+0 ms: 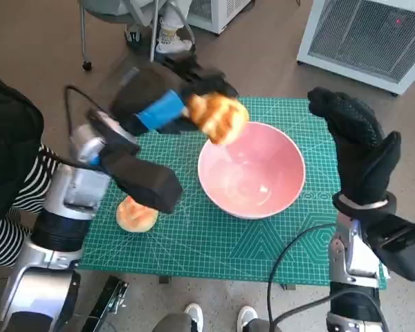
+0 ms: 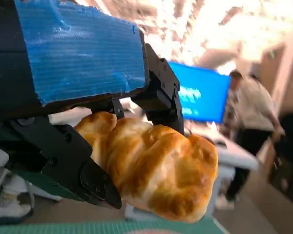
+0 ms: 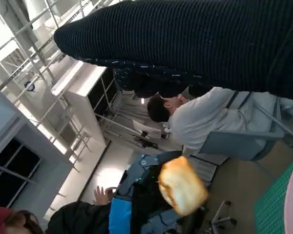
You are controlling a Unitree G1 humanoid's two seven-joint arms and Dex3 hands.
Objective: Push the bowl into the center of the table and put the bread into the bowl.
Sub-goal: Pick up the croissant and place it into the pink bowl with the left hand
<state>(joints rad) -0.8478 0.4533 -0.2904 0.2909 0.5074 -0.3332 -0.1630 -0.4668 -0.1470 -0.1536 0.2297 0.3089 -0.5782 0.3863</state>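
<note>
A pink bowl [image 1: 252, 171] stands near the middle of the green cutting mat [image 1: 214, 242]. My left hand [image 1: 167, 104] holds a golden twisted bread [image 1: 218, 117] in the air over the bowl's far left rim. In the left wrist view the black fingers [image 2: 95, 183] grip the bread [image 2: 158, 170] from both sides. The right wrist view shows the same bread [image 3: 181, 186] held by the left hand [image 3: 132, 204]. A second round bread [image 1: 136, 215] lies on the mat's near left part, partly under my left forearm. My right hand [image 1: 356, 142], in its black glove, is raised at the mat's right edge, fingers together, holding nothing.
A person in striped clothing [image 1: 14, 180] sits close at the left of the table. White cabinets [image 1: 373, 34] stand beyond the table's far right corner, and a chair's legs [image 1: 124, 28] at the far left. A seated person [image 3: 205, 122] shows in the right wrist view.
</note>
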